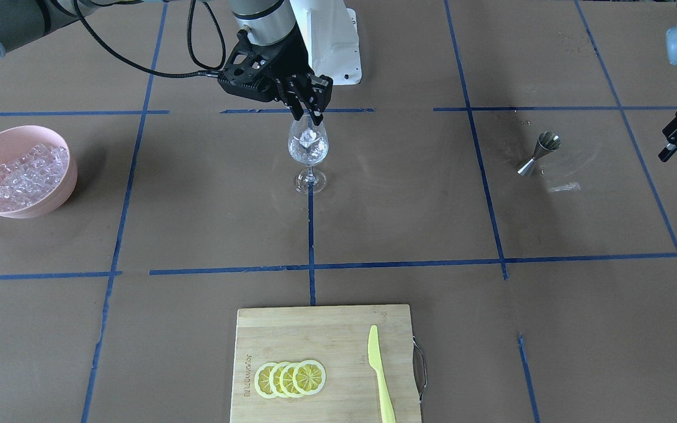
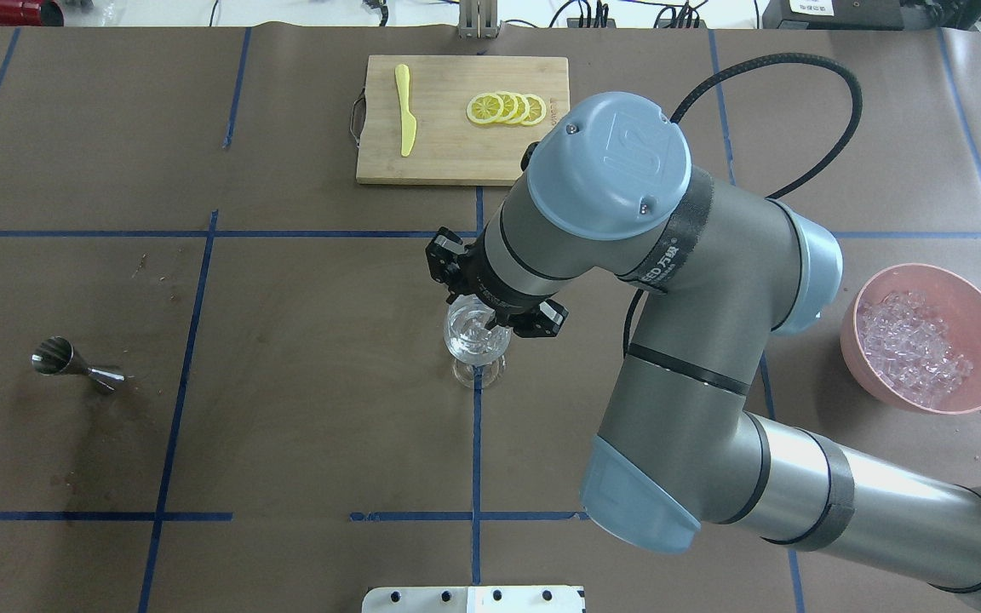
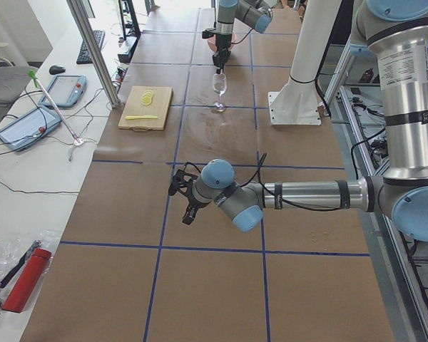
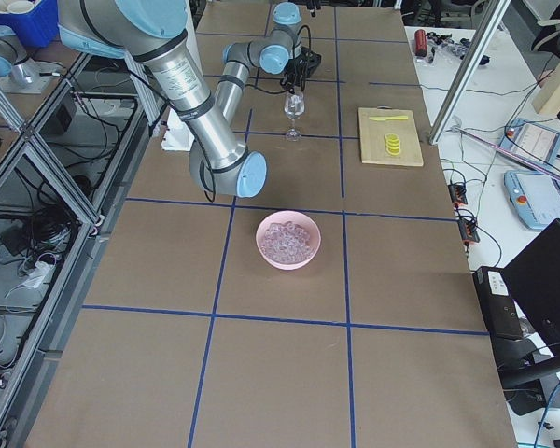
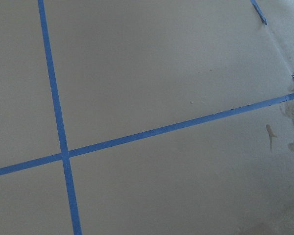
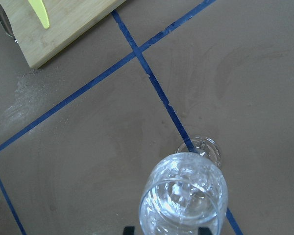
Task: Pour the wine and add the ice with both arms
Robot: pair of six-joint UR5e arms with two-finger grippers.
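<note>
Ice (image 1: 27,173) fills one pink bowl (image 1: 59,197), some also in one wine glass (image 1: 308,151) under spread right gripper (image 1: 309,117), left gripper (image 1: 670,144) state unclear, plus four lemon slices (image 1: 290,378), one knife (image 1: 379,370), one jigger (image 1: 538,154).

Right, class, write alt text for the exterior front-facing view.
The right gripper hangs over a wine glass holding ice. Around it: a pink bowl of ice, a jigger, and a cutting board with lemon slices and a yellow knife.

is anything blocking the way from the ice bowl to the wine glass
Nothing visible: only bare table lies between the bowl of ice and the wine glass, and the right gripper hangs over its open rim.
</note>
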